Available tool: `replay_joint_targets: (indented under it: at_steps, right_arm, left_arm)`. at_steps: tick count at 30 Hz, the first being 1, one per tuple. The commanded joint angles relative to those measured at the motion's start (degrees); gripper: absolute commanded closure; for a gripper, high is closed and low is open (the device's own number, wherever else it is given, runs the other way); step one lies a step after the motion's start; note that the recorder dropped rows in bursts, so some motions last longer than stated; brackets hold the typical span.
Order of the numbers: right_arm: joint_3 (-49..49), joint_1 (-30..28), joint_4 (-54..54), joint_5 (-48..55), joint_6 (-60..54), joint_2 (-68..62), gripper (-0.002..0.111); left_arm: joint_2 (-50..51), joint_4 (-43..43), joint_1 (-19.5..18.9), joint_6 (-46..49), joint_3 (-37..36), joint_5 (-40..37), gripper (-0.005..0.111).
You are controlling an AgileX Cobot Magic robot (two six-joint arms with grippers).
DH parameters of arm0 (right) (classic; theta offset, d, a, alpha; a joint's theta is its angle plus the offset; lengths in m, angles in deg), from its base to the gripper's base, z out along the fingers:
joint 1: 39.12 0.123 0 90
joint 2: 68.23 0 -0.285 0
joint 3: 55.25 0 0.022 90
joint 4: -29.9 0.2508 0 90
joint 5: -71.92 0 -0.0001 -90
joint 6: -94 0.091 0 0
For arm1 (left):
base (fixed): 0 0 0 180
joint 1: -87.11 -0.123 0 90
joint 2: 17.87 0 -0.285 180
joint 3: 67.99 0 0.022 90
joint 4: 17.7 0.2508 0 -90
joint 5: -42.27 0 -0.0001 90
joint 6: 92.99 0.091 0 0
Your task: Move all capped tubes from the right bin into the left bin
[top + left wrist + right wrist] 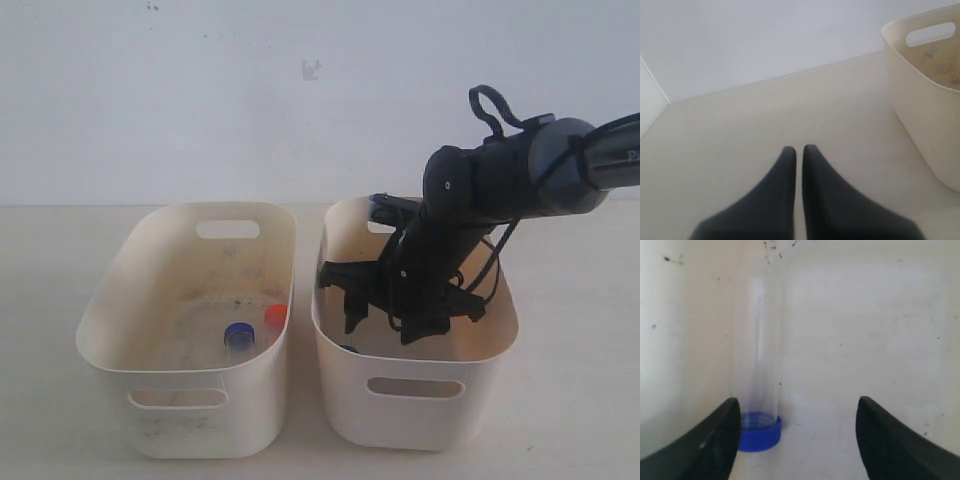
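Your right gripper (797,402) is down inside the right bin (420,405), jaws spread, with a blue-capped tube (757,370) lying just beside one finger, not pinched. Your left gripper (799,150) has its jaws pressed together over the table (740,135) near the left bin (230,430). That bin holds an orange-capped tube (275,318) and another blue one (238,337).

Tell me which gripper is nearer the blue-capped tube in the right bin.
Right. The right gripper is in the right bin, open beside the blue-capped tube. The left gripper is shut, outside the left bin.
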Motion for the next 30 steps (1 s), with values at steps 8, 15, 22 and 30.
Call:
replay_joint_targets:
  at_steps: [8, 15, 22, 30]
  right_arm:
    - [-0.14, -0.04, 0.38, -3.51, -3.30, 0.62, 0.045]
    - [-0.14, -0.04, 3.56, -4.57, -5.22, 0.51, 0.045]
    - [-0.14, -0.04, 5.37, -9.78, -6.39, 0.51, 0.045]
    - [-0.14, -0.04, 7.07, -12.96, -6.39, -3.43, 0.045]
  left_arm:
    - [-0.22, 0.10, 0.13, 0.07, -0.15, 0.22, 0.103]
    - [-0.22, 0.10, 0.13, 0.07, -0.15, 0.22, 0.103]
    - [-0.22, 0.10, 0.13, 0.07, -0.15, 0.22, 0.103]
    - [-0.22, 0.10, 0.13, 0.07, -0.15, 0.22, 0.103]
